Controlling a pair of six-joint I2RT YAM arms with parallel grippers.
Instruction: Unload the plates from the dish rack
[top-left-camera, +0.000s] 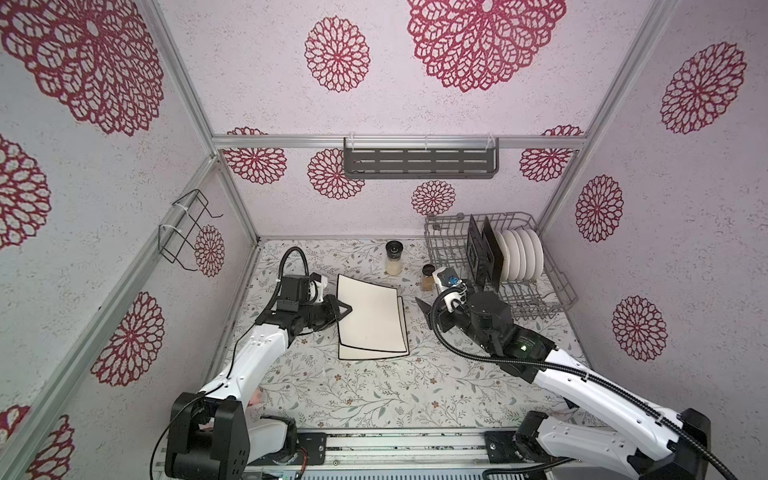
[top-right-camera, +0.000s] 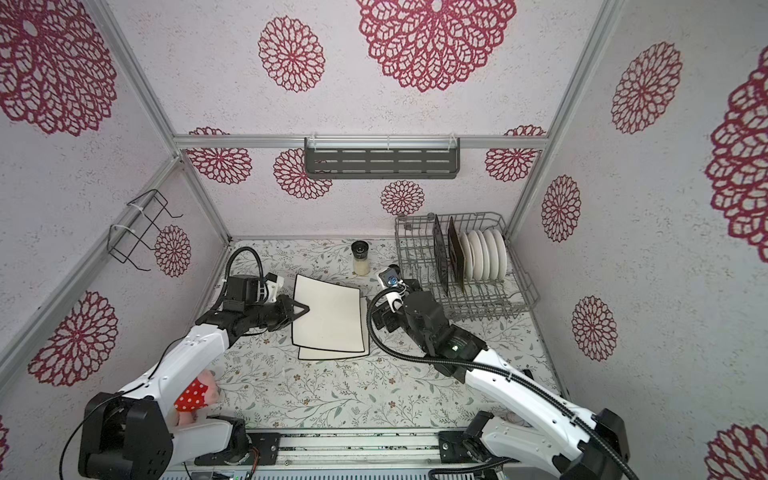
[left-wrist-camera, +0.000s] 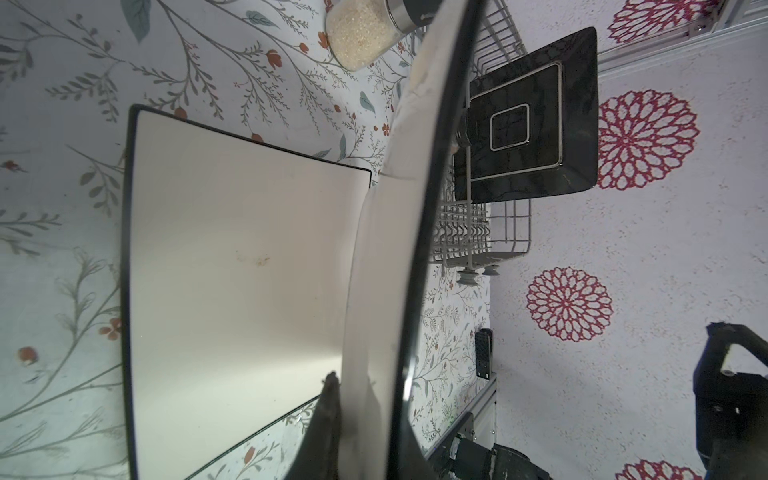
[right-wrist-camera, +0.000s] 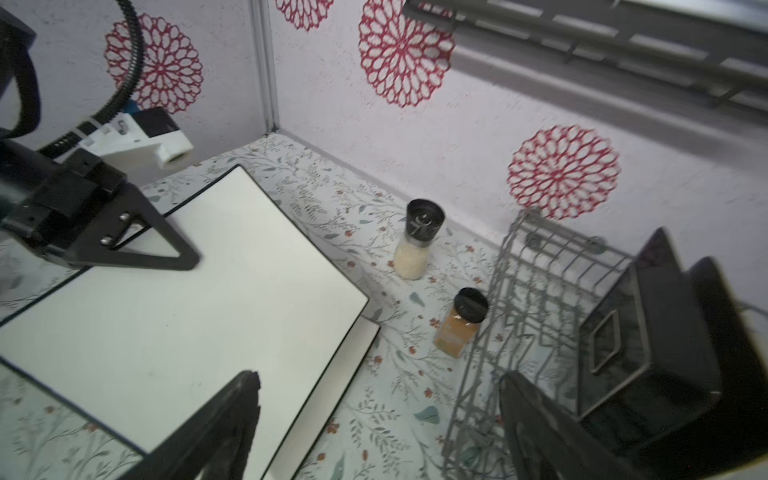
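Note:
My left gripper is shut on the left edge of a cream plate with a dark rim. It holds the plate tilted over a second cream plate that lies flat on the table. In the left wrist view the held plate shows edge-on above the flat one. The grey dish rack stands at the back right. Two black square plates and several round white plates stand upright in it. My right gripper is open and empty, between the cream plates and the rack.
Two spice jars stand between the cream plates and the rack. A dark slotted shelf hangs on the back wall and a black wire holder on the left wall. A red dotted thing lies under the left arm.

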